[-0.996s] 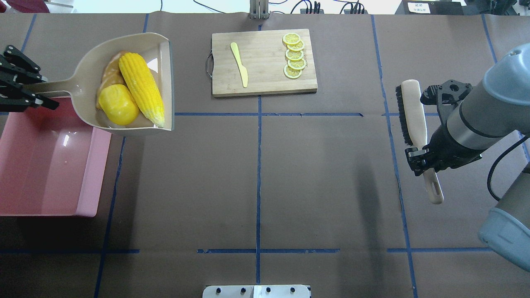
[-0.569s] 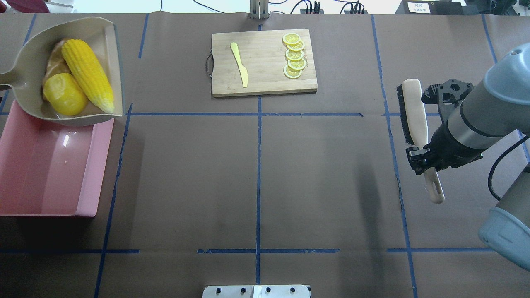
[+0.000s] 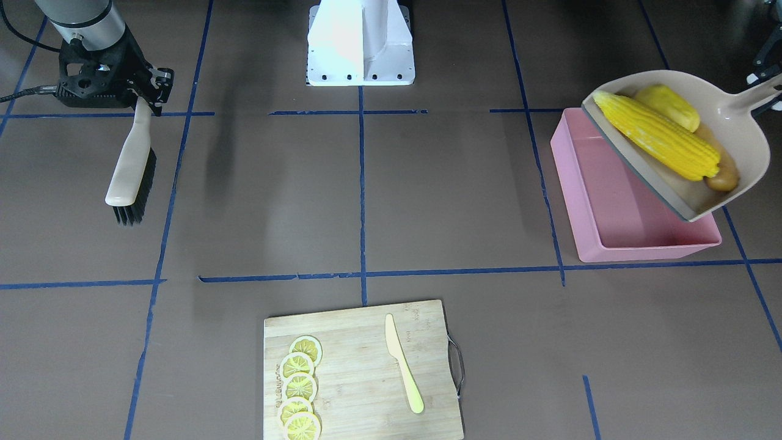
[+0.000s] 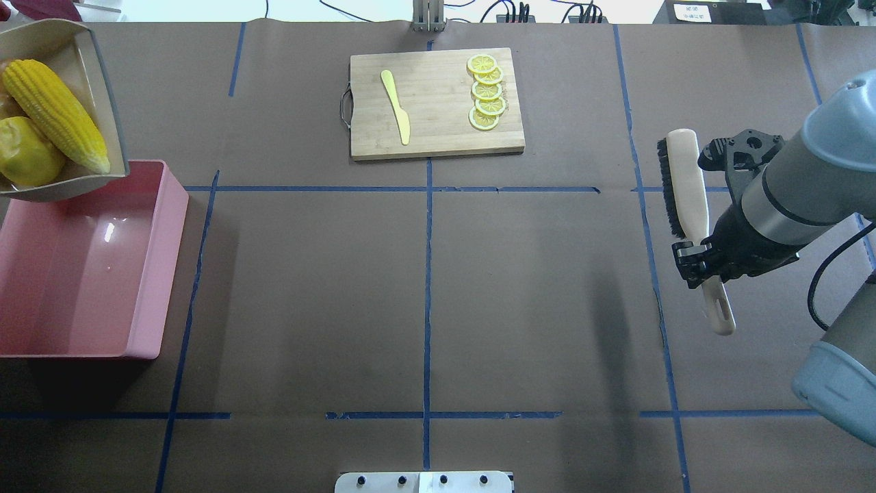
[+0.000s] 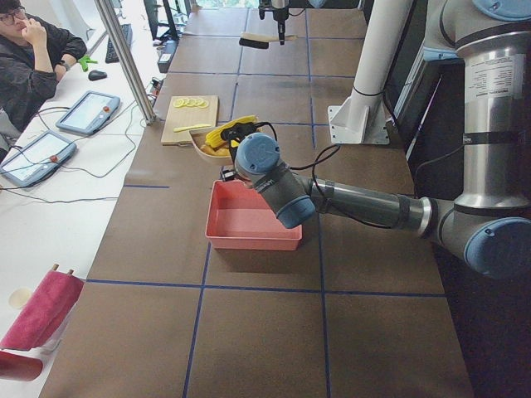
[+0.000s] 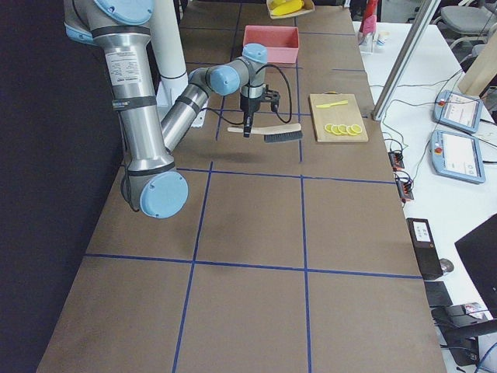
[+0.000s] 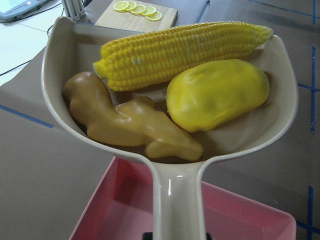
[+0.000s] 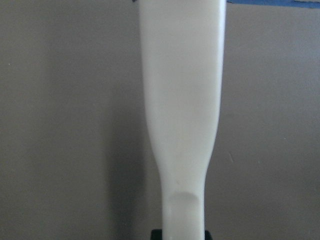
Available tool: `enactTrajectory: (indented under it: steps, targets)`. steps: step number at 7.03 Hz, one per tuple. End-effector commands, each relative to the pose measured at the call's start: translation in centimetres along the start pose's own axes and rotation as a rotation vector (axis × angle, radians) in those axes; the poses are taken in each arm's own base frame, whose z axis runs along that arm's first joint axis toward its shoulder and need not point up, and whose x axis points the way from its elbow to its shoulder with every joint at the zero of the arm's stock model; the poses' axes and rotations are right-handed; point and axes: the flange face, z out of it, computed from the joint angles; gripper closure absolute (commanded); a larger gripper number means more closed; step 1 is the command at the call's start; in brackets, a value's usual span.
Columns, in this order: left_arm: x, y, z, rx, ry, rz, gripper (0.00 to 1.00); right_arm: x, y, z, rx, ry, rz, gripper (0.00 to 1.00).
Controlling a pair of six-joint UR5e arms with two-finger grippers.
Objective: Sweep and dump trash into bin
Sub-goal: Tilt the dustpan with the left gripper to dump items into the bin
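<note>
The beige dustpan hangs tilted in the air above the pink bin, which has nothing in it. In the pan lies the trash: a corn cob, a yellow fruit and a ginger root. My left gripper is shut on the pan's handle at the view's edge; the overhead view shows only the pan and the bin. The left wrist view shows the corn cob, fruit and ginger. My right gripper is shut on the brush handle, far right.
A wooden cutting board with lemon slices and a pale knife lies at the table's far middle. The robot's base plate sits at the near middle edge. A person sits at a side desk in the exterior left view.
The dustpan with the trash has moved left, to the overhead view's edge by the bin's far end. The left gripper has left that view. The right arm and brush barely moved.
</note>
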Motion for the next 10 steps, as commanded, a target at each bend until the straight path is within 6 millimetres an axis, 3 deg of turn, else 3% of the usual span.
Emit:
enactTrajectory:
  steps: [1,2,4,5,7,9,10]
  targets:
    - [-0.9,1.8,-1.1,-0.036,-0.056,-0.077,1.0,0.0,0.0,-0.1,0.001,-0.001,0.0,1.0]
    - [-1.0,1.9,-1.1,-0.056,-0.093,-0.07,1.0,0.0,0.1,-0.1,0.0,-0.003,0.0,1.0]
    - [0.3,5.0,-1.5,-0.11,-0.145,-0.082,1.0,0.0,0.1,-0.1,-0.001,-0.001,0.002,1.0]
    - [1.3,8.0,-1.6,-0.146,-0.142,-0.043,1.0,0.0,0.1,-0.1,-0.001,-0.001,0.002,1.0]
    - [3.1,11.7,-2.1,-0.236,-0.186,0.043,1.0,0.0,0.1,-0.1,-0.001,0.0,0.001,1.0]
    - [4.7,13.2,-2.9,-0.322,-0.248,0.102,1.0,0.1,0.1,0.1,-0.004,0.005,0.005,1.0]
    - [4.8,12.9,-3.1,-0.357,-0.246,0.13,1.0,0.1,0.1,0.2,-0.006,0.007,0.007,1.0]
